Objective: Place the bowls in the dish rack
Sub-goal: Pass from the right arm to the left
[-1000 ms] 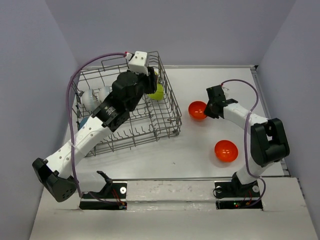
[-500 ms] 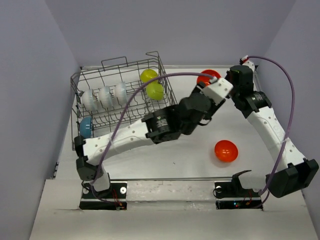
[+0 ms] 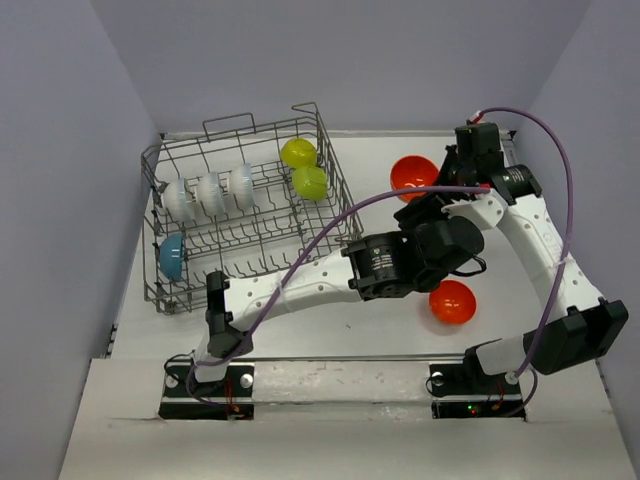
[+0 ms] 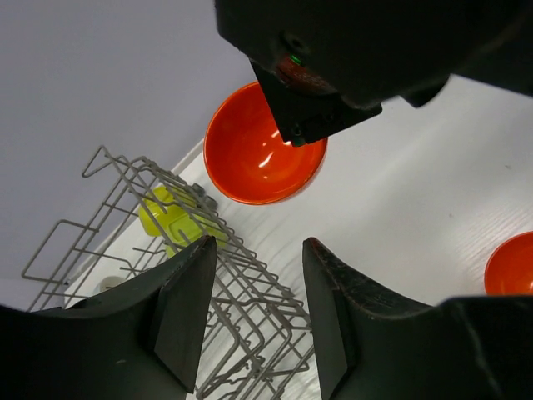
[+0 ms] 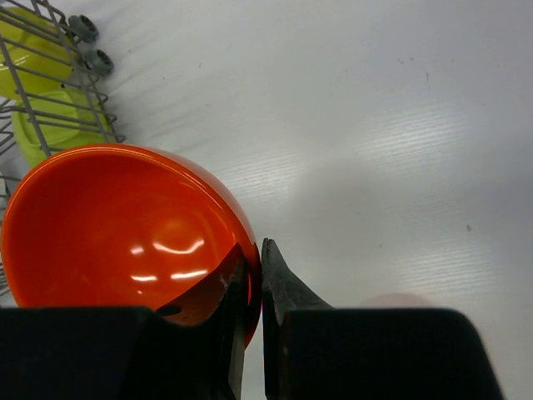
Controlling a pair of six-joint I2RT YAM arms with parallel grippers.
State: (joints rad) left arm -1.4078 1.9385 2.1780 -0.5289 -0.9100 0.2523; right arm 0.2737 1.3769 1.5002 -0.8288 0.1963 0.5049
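- Top external view: the dish rack (image 3: pixel 342 212) stands on the left half of the table (image 3: pixel 340 325); three white bowls (image 3: pixel 210 190), a blue bowl (image 3: pixel 172 255) and two yellow-green bowls (image 3: pixel 310 182) stand on edge in it, propped between the tines; the orange bowl (image 3: pixel 412 172) is outside the rack, near its right wall, with the right gripper (image 3: pixel 443 172) at its rim; the second orange bowl (image 3: pixel 455 303) lies on the table near the front, partly covered by the left arm (image 3: pixel 300 285), which reaches across to the right.
- Left wrist view: the left gripper (image 4: pixel 258 246) is released, its fingers apart with nothing between them; it points towards the orange bowl and the rack corner, probably to assist or to take the bowl over; only this view shows the gap empty.
- Right wrist view: the right gripper is clenched on the orange bowl, one finger inside the rim and one outside; a rim pinch suits the thin wall and leaves the bowl free to be set on edge; this grip is hidden from above; whether the bowl rests on the table cannot be told.
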